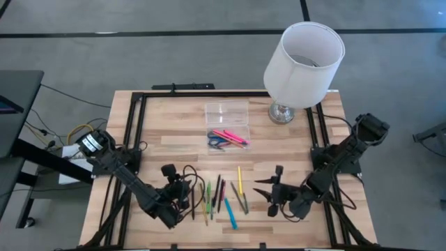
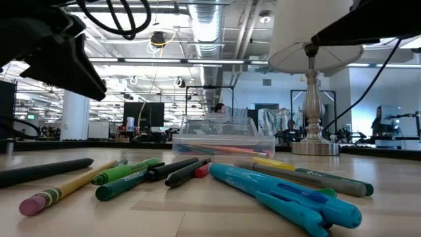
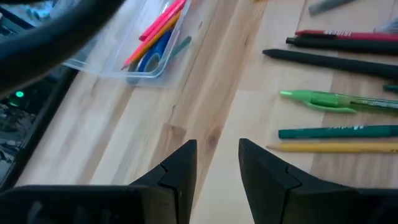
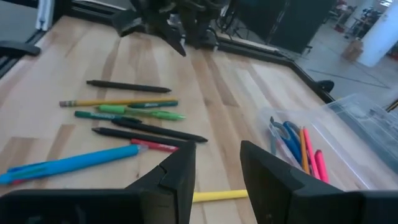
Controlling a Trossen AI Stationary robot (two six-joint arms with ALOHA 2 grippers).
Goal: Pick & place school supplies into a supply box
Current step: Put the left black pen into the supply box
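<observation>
Several pens and pencils (image 1: 219, 195) lie loose on the wooden table near its front edge, among them a green pen (image 3: 329, 99), a blue pen (image 4: 68, 165) and a yellow pencil (image 1: 240, 180). The clear supply box (image 1: 228, 137) stands farther back with pink markers and blue-handled scissors (image 4: 286, 140) inside. My left gripper (image 3: 217, 146) hovers open just left of the pens (image 1: 171, 174), over bare wood. My right gripper (image 4: 217, 146) hovers open just right of them (image 1: 268, 192), also over bare wood.
The box's clear lid (image 1: 226, 111) lies flat behind the box. A white-shaded lamp (image 1: 303, 66) with a silver foot stands at the far right corner. A black frame (image 1: 136, 132) runs along the table's edges. Bare wood lies between the box and the pens.
</observation>
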